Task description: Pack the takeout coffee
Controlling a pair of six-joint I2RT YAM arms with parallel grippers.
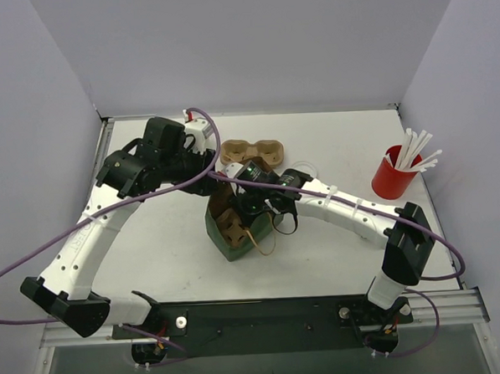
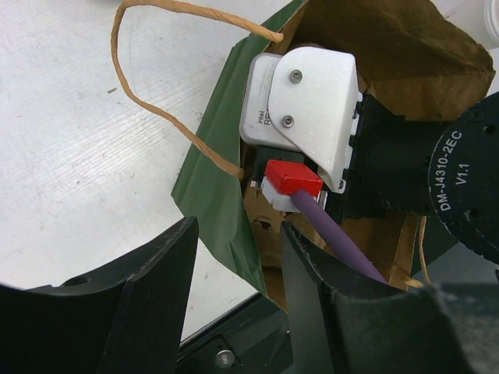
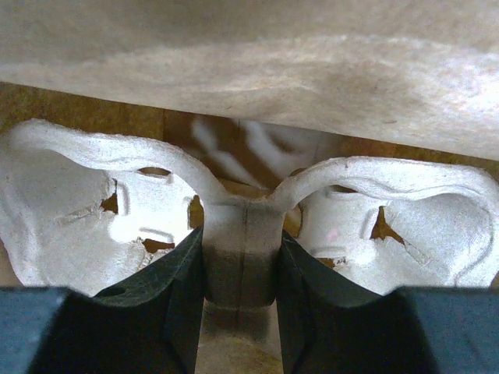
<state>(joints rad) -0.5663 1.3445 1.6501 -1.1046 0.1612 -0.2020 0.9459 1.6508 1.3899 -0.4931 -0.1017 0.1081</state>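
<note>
Bagging carrier (image 3: 148,167): right gripper (image 3: 240,243) clenched on its middle rib inside bag (image 1: 226,245), left gripper (image 2: 238,230) released at bag rim; next, release and withdraw.

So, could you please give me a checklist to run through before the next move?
1. Right gripper shut on the centre ridge of the cup carrier: ok.
2. Cup carrier inside the paper bag: ok.
3. Cup carrier resting on the bag's floor: cannot tell.
4. Carrier wells filled: not ok, the visible wells are empty.
5. Left gripper open, clamping nothing: ok.
</note>
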